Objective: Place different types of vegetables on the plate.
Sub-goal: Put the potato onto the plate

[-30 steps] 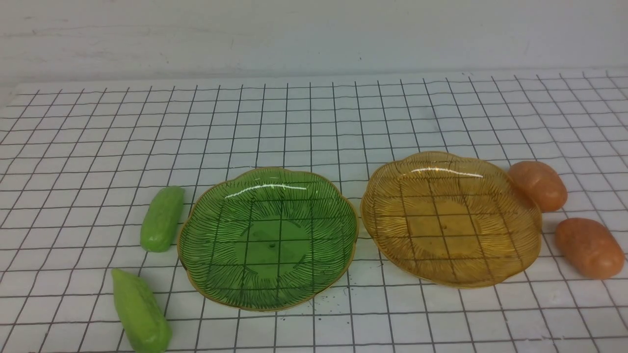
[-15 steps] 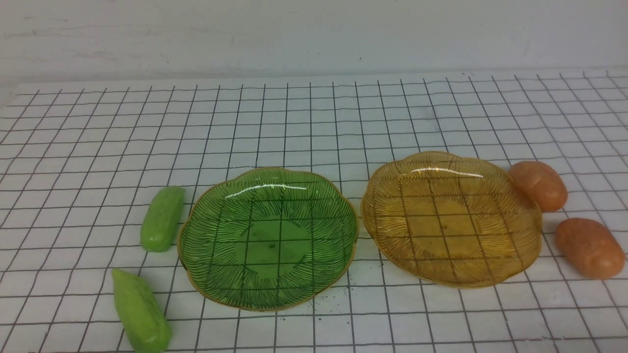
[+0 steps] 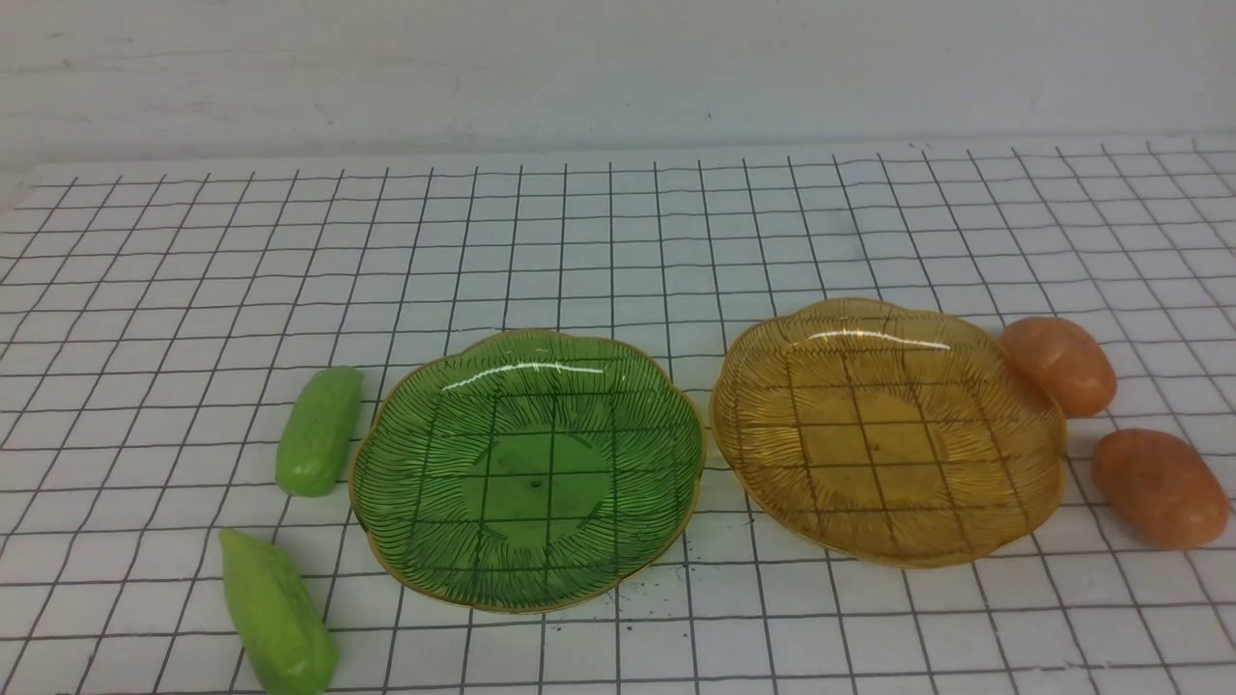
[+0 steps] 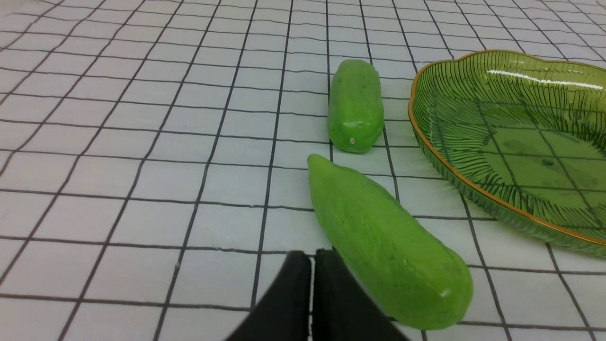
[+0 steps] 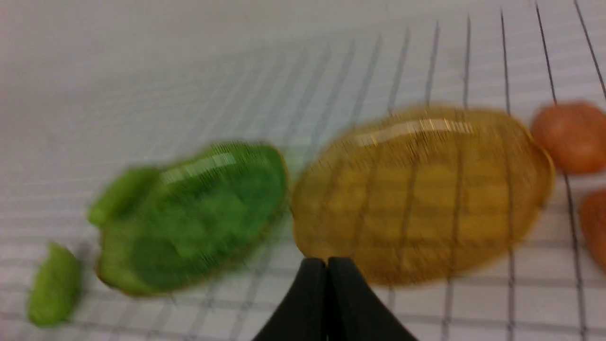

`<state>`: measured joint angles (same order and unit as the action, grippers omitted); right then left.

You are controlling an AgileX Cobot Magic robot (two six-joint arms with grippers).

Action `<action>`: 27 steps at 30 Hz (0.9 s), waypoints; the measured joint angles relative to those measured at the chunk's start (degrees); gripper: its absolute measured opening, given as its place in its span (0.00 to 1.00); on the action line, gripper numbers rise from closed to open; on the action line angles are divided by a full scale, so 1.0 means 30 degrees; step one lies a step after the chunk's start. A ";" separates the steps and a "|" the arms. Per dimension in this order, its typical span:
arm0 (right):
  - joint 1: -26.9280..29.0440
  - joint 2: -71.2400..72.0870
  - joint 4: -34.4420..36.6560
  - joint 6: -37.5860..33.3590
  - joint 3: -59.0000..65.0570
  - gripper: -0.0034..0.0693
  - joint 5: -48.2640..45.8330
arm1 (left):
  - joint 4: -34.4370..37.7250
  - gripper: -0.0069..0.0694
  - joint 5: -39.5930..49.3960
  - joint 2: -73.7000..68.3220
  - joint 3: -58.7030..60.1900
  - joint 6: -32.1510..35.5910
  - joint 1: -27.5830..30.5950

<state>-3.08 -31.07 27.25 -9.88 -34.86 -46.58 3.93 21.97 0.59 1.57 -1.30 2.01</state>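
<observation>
1. Left gripper point(image 4: 312, 258): jaws pressed together, holding nothing. It sits low over the mat point(image 4: 142, 142), just beside the near cucumber point(image 4: 388, 246); contact cannot be told.
2. Right gripper point(image 5: 326, 263): jaws together, empty. It is held higher, facing the amber plate point(image 5: 421, 189); view blurred.
3. Neither arm shows in the front view.
4. Far cucumber point(image 4: 355, 104) lies beside the green plate point(image 4: 454, 109). Rear potato point(image 3: 1057, 365) and front potato point(image 3: 1159, 487) lie beside the amber plate.
5. Both plates are bare: nothing placed, all four pieces outstanding.
</observation>
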 joint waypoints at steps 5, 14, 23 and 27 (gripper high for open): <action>0.0000 -0.5822 -0.6125 0.3151 -0.2111 0.03 -0.2125 | 0.0000 0.08 0.0000 0.0000 0.0000 0.0000 0.0000; 0.0000 -1.5434 -1.1087 0.6809 -0.6634 0.04 -0.3099 | 0.0000 0.08 0.0000 0.0000 0.0000 0.0000 0.0000; 0.0000 -2.2397 -1.3153 0.6138 -1.1297 0.23 -0.6647 | 0.0000 0.08 0.0000 0.0000 0.0000 0.0000 0.0000; 0.0000 -2.3620 -1.4153 0.6138 -1.2032 0.45 -0.7174 | 0.0000 0.08 0.0000 0.0000 0.0000 0.0000 0.0000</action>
<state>-3.08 -101.93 -15.20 8.53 -70.95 -68.10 3.93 21.97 0.59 1.57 -1.30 2.01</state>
